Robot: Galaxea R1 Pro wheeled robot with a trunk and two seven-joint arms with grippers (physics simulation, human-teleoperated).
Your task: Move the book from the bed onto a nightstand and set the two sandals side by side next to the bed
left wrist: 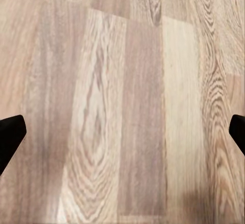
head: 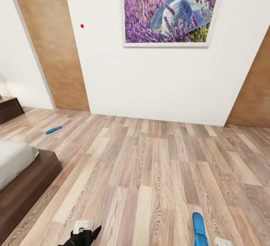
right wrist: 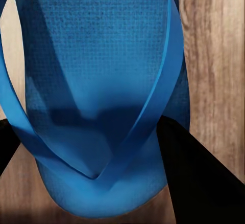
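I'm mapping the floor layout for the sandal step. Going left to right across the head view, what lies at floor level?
bed → far sandal → left gripper → near sandal, held by the right gripper in the right wrist view.

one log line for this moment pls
right gripper shut on sandal | left gripper open over wood floor | second sandal on floor beyond bed

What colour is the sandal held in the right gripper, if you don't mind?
Bright blue; the sandal shows best in the right wrist view.
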